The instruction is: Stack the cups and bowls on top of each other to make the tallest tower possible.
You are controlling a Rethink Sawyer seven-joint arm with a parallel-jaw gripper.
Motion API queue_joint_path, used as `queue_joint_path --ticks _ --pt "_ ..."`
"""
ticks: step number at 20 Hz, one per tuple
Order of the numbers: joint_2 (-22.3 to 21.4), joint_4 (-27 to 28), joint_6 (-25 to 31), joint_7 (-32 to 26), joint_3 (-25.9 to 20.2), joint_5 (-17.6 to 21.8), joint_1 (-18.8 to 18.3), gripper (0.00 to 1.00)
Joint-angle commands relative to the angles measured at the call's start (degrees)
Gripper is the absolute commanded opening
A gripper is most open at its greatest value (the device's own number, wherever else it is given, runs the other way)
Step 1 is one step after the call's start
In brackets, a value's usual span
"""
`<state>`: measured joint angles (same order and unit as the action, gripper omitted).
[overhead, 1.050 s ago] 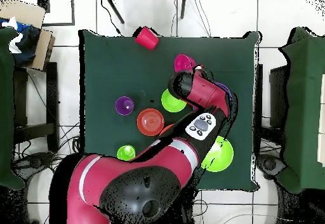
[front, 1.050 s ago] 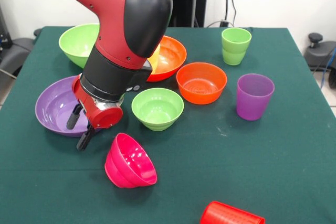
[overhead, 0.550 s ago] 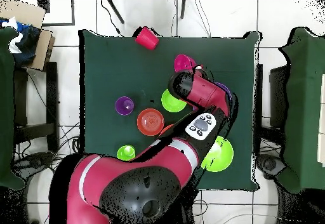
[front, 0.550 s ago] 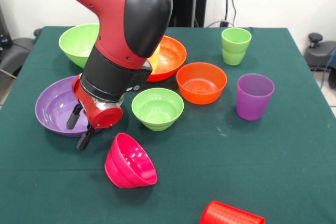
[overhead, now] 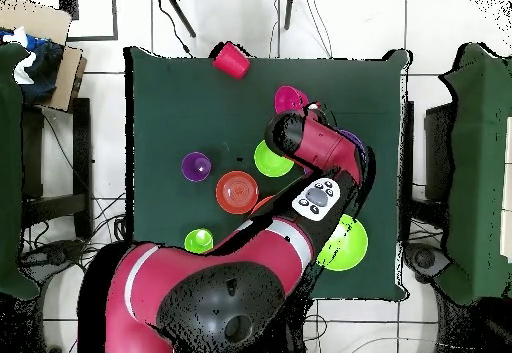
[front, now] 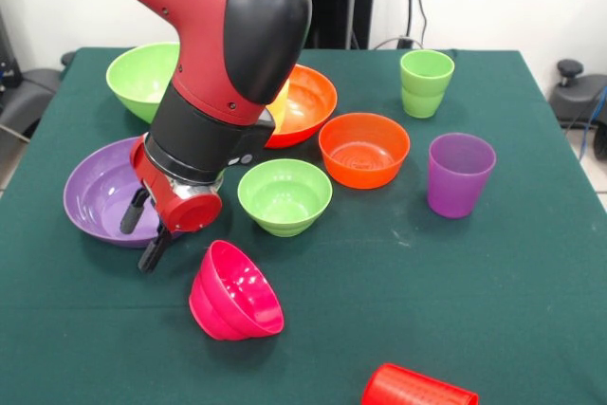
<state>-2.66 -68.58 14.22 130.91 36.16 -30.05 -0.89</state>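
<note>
We find the arm (front: 223,45) descending from the top of the front view and bent low over the green table (front: 455,272), its wrist angled toward seven o'clock. The gripper (front: 144,234) hangs at the near edge of the large purple bowl (front: 95,198); its two dark fingers (front: 155,248) stand apart with nothing between them, and we cannot tell whether a tip touches the bowl's rim. The small magenta-pink bowl (front: 234,293) lies tipped on its side near the gripper, at about four o'clock from it. The small lime green bowl (front: 284,195) sits upright at two o'clock from the gripper, with the small orange bowl (front: 363,149) beyond it. The large orange bowl (front: 308,101) and large lime green bowl (front: 142,78) lie partly behind the arm. The light green cup (front: 426,82) and purple cup (front: 459,174) stand upright, well apart from the gripper. The red cup (front: 417,388) lies on its side at the bottom edge.
</note>
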Motion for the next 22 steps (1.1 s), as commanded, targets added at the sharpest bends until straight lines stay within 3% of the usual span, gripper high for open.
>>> queue_joint_path --ticks 1,11,22 --pt "0.43 0.08 3.96 6.26 -4.68 1.52 0.37 1.00" --pt "0.44 -0.20 3.64 6.22 -4.68 1.64 0.36 1.00" --pt "-1.58 -4.29 3.86 6.54 -5.58 1.93 1.09 1.00"
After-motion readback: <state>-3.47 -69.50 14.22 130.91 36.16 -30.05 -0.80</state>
